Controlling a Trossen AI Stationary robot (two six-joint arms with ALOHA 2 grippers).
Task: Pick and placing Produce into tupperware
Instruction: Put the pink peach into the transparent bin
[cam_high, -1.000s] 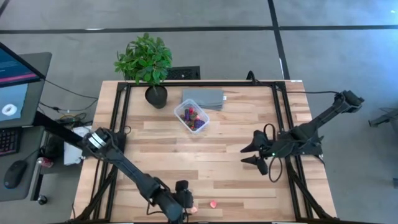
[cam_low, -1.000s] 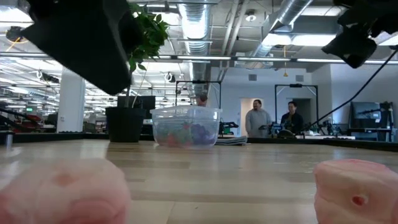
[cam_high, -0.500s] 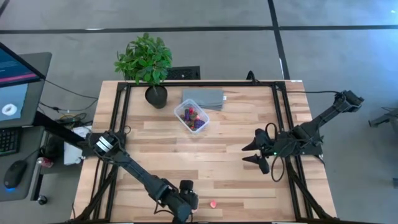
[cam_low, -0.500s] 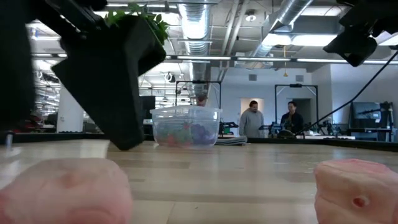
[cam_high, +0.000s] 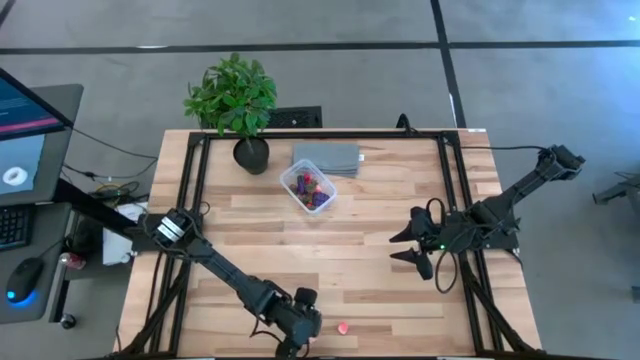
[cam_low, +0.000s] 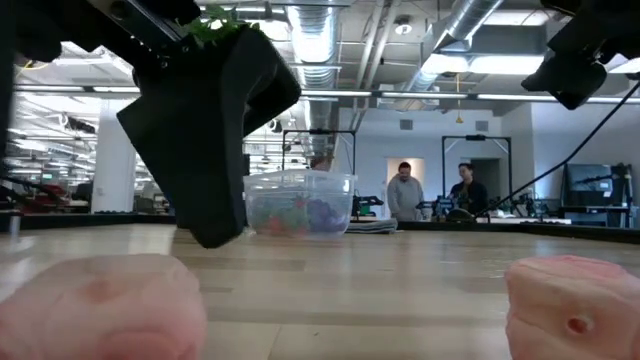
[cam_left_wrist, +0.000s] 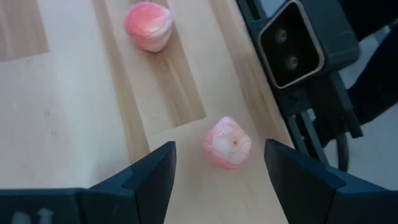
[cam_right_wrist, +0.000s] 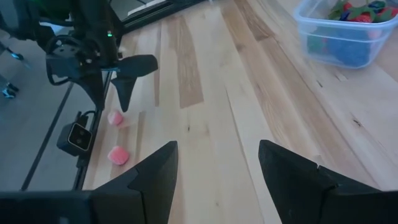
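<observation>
Hovering with left gripper jaws spread around pale pink fruit piece at worktop edge; right gripper spread, idle.

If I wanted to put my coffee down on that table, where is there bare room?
The wide bare wood between the clear box and the right gripper is free, as is the table's middle. It is crowded at the far edge, around the potted plant and grey slab, and at the near edge, where the left gripper hangs over two pink fruit pieces.
</observation>
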